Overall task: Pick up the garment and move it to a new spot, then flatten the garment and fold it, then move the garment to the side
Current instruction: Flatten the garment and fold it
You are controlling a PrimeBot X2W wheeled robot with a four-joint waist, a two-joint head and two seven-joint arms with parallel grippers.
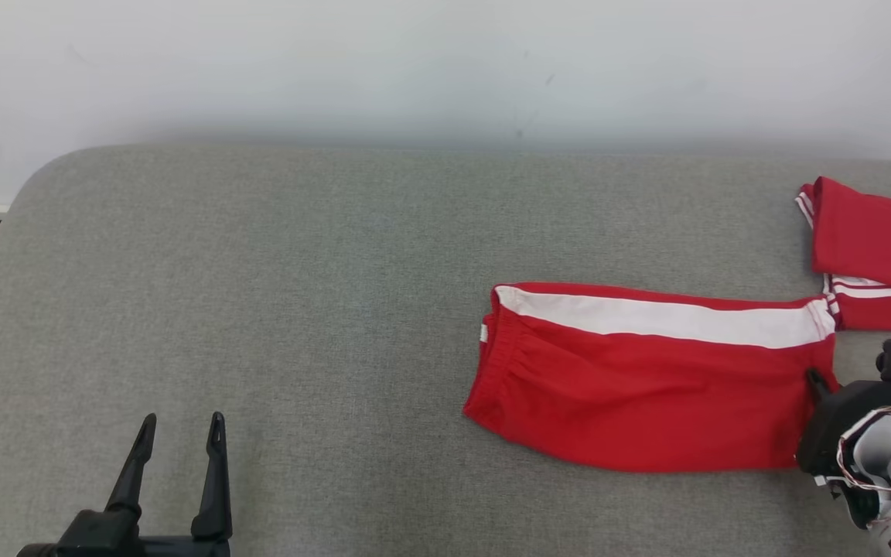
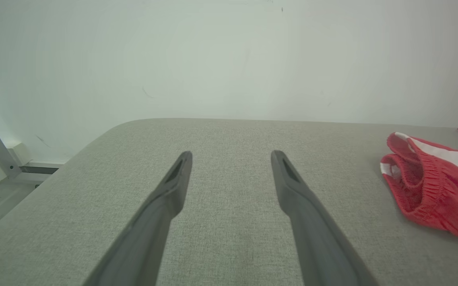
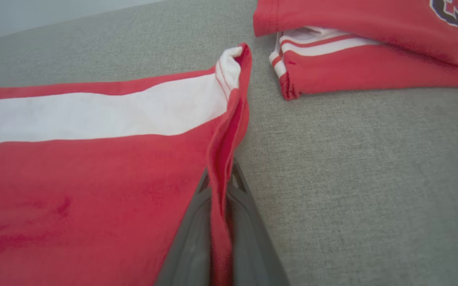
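**On the table, right side: garment gripped at its end**

Your right hand is clamped on the garment's right edge. The long axis runs leftward from that grip. Your left hand stands open, well apart at near left, so the right arm likely carries.

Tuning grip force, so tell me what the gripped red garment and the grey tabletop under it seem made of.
The red garment: thin, soft knit, probably polyester sportswear; matte, with a gathered elastic waistband and a hem that folds limply between the right gripper's shut jaws. The grey tabletop: woven, heathered upholstery cloth, matte; visible weave and rounded corner suggest padding beneath, though that can't be confirmed.
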